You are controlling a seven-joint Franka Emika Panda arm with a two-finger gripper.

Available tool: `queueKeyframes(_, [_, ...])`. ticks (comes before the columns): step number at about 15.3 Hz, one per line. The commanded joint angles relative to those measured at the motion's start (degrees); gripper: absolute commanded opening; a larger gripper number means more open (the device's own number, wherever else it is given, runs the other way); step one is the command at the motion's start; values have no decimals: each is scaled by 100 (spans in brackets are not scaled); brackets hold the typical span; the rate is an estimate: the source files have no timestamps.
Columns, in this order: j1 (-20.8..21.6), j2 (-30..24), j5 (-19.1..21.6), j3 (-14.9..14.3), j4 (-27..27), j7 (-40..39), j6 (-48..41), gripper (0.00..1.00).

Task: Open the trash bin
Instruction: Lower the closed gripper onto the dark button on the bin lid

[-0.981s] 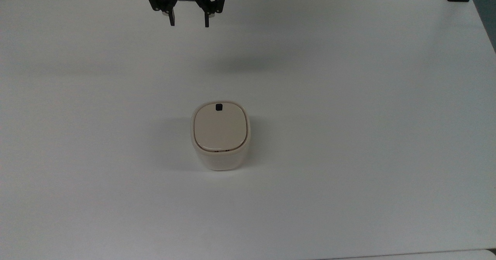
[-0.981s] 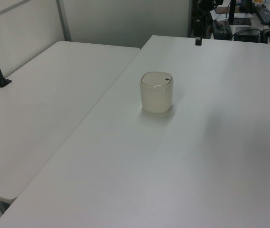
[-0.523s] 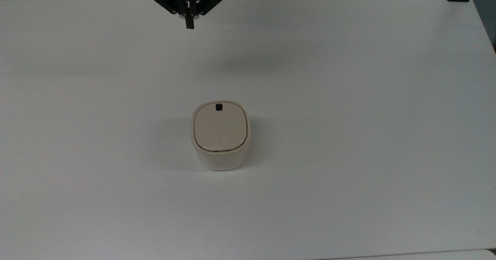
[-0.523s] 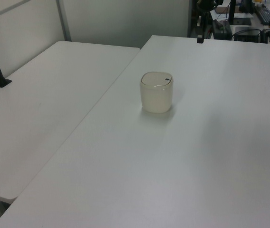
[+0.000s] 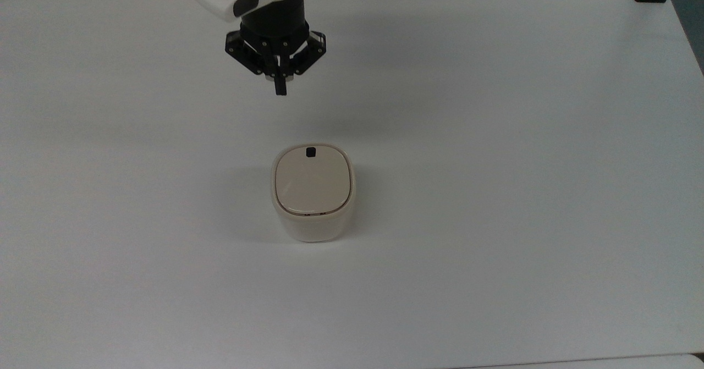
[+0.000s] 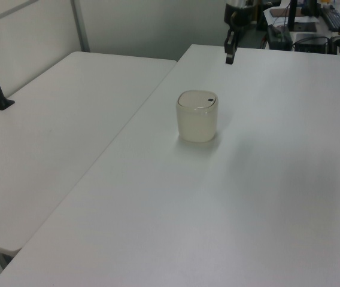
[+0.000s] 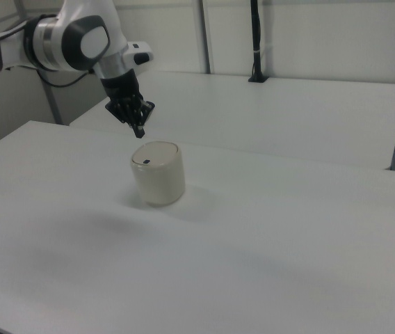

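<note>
One white table [image 5: 495,138] fills your top view, and the trash bin [image 5: 312,193] sits near its centre with the beige lid [image 5: 312,181] down flat and the black button [image 5: 311,152] at the lid's upper edge. Your gripper [image 5: 280,89] hangs in the upper middle of the frame, above the bin and apart from it, fingers pinched together on nothing.

top view: overhead | left view, right view: oblique, opposite sides | shared: table [image 5: 495,138]

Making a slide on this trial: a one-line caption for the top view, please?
Shut gripper hovers beyond the closed trash bin on the white table.
</note>
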Motion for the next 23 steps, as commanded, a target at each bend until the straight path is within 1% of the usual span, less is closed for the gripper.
queueKeyframes(1, [50, 317, 199, -22, -37, -44, 599, 0])
queueKeyframes(7, [155, 704, 208, -22, -37, 0, 872, 0])
queueKeyframes(11, [252, 986, 190, -22, -37, 272, 1224, 0])
queueKeyframes(23, [314, 1205, 120, -22, -90, 264, 1286, 0])
